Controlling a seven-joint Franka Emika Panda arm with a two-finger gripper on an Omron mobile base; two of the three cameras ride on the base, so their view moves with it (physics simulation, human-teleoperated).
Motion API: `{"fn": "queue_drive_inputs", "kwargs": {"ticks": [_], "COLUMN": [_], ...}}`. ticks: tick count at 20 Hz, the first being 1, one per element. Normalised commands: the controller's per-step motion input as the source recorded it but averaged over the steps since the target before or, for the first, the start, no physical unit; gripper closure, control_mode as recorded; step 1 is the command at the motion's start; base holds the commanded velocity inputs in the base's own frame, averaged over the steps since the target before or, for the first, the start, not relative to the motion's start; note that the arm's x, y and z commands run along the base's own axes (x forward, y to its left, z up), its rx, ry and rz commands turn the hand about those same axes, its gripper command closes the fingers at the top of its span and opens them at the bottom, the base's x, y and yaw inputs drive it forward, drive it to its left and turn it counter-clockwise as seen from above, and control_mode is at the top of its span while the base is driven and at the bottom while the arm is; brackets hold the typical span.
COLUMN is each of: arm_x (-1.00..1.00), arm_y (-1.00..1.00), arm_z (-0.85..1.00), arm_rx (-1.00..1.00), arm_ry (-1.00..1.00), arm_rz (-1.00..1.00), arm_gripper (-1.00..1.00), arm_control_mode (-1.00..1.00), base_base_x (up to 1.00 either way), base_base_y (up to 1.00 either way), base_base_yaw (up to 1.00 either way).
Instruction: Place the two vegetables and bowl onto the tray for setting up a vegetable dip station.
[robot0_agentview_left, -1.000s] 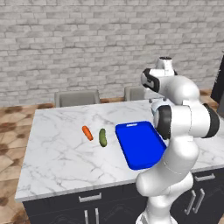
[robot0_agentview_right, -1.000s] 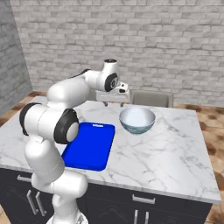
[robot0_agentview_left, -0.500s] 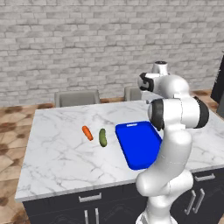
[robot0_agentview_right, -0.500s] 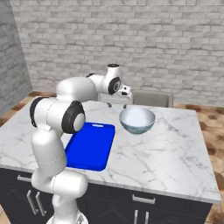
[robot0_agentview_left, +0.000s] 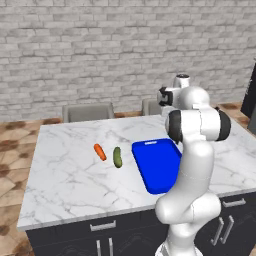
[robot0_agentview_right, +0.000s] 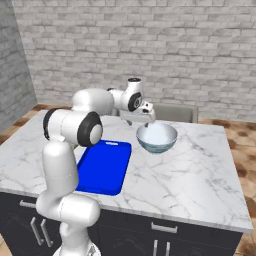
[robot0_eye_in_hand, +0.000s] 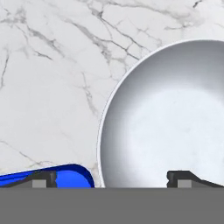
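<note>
In my hand view the bowl (robot0_eye_in_hand: 166, 118) runs off the right edge, and the tray (robot0_eye_in_hand: 65, 177) shows one corner only. In the left base view my arm hides the tray's (robot0_agentview_left: 157, 165) right side.

Kitchen: marble-topped island table (robot0_agentview_left: 65, 185), dark cabinet fronts with bar handles (robot0_agentview_left: 102, 226), grey chairs (robot0_agentview_left: 87, 112) at 12 o'clock, pale brick wall (robot0_agentview_left: 100, 50), tiled floor (robot0_agentview_left: 10, 165).

Carrot (robot0_agentview_left: 100, 151) left of cucumber (robot0_agentview_left: 117, 157), tray (robot0_agentview_left: 157, 164) right of both; bowl (robot0_agentview_right: 157, 138) beyond tray.
</note>
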Motion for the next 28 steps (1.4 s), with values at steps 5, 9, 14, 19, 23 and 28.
{"fn": "queue_drive_inputs", "kwargs": {"ticks": [5,9,14,19,23,28], "arm_x": [0.04,0.00,0.01,0.01,0.00,0.00], "arm_y": [0.02,0.05,-0.19,-0.12,0.07,0.03], "arm_z": [-0.23,-0.17,-0.30,-0.21,-0.15,-0.14], "arm_rx": [0.00,0.00,0.00,0.01,0.00,0.00], "arm_ry": [0.00,0.00,0.00,0.00,0.00,0.00], "arm_rz": [0.00,-0.01,0.00,0.00,0.00,0.00], "arm_gripper": [-1.00,-1.00,-1.00,-1.00,-1.00,-1.00], "arm_control_mode": [-1.00,-1.00,-1.00,-1.00,-1.00,-1.00], "base_base_x": [0.00,0.00,0.00,0.00,0.00,0.00], "base_base_y": [0.00,0.00,0.00,0.00,0.00,0.00], "base_base_yaw": [0.00,0.00,0.00,0.00,0.00,0.00]}}
